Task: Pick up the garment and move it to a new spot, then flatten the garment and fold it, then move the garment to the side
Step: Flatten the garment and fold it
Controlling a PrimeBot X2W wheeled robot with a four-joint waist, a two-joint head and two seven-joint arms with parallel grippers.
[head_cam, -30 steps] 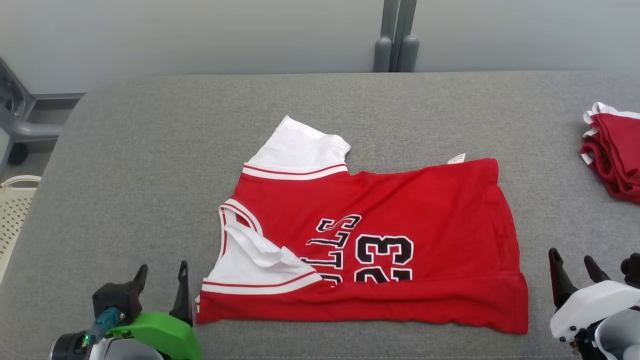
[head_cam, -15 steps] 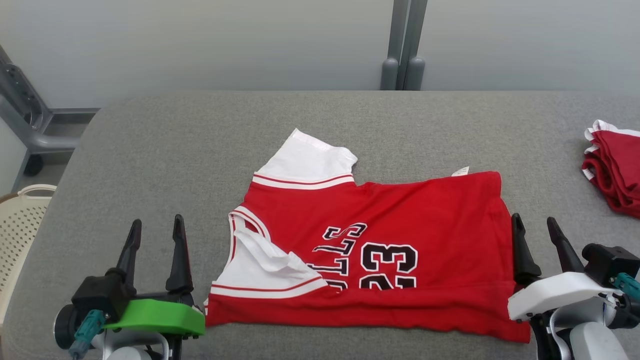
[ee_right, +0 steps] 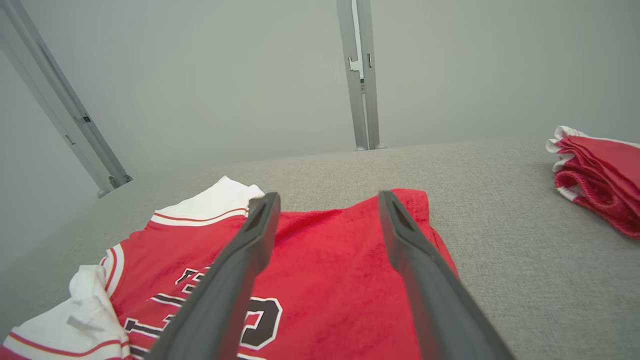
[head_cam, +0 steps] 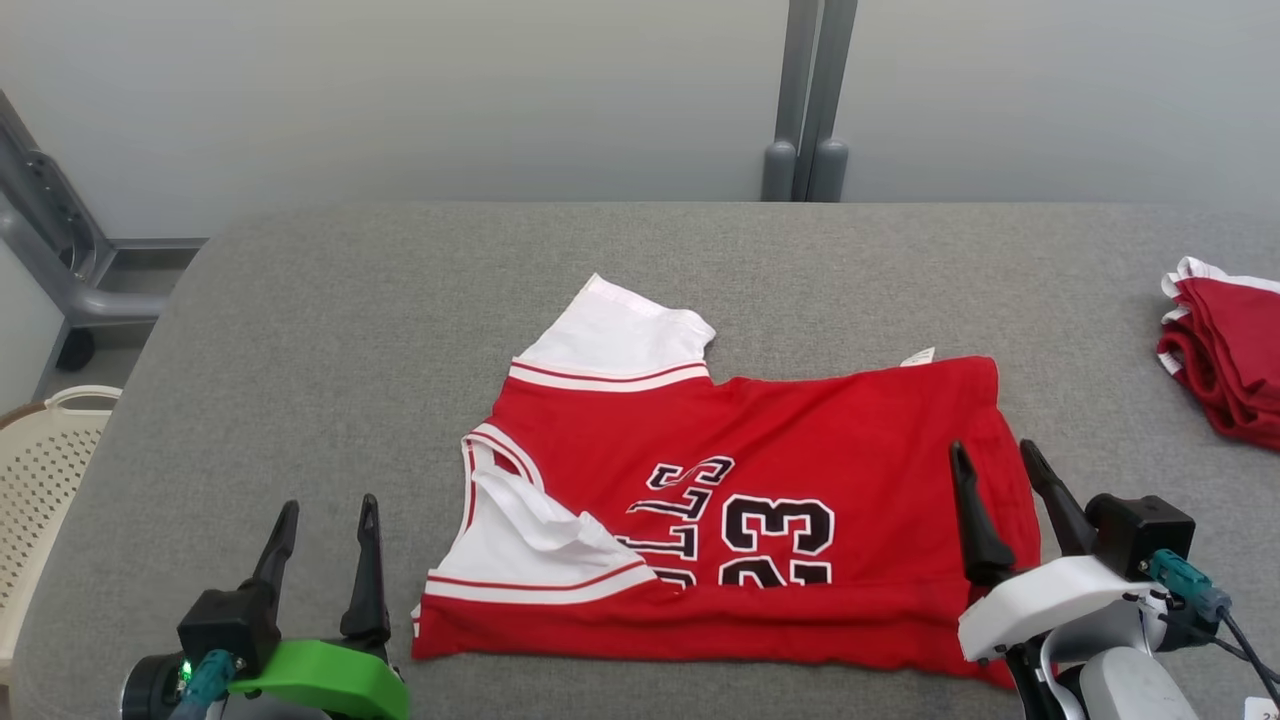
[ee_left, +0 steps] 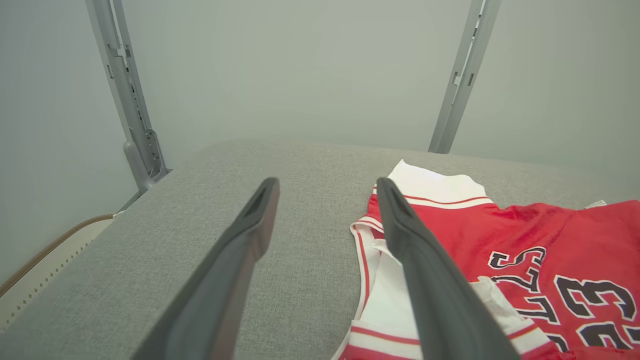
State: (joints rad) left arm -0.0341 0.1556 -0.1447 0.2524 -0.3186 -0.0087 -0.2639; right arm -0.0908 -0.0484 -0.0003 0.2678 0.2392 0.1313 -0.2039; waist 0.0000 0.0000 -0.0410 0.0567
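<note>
As our two arms hover at the front edge of the grey fabric-covered worktop, the red short-sleeved basketball jersey with white sleeves and a black number 23 lies spread near the worktop's middle, closer to the front edge than to the far one. Its neck end points toward the left edge and its hem toward the right. Its front strip is folded up over the lower part of the lettering. One white sleeve juts toward the far edge; the other lies crumpled on top of the jersey at its front left corner. A small white tag pokes out along its far side.

Our left gripper stands with its two dark fingers spread and nothing between them, over bare grey cloth just beside the jersey's front left corner. Our right gripper, fingers likewise parted and holding nothing, is over the jersey's hem end; it does not touch the fabric.

At the right edge sits a stack of folded red garments with white trim, well apart from the jersey. Beyond the left edge is a cream perforated plastic basket.
</note>
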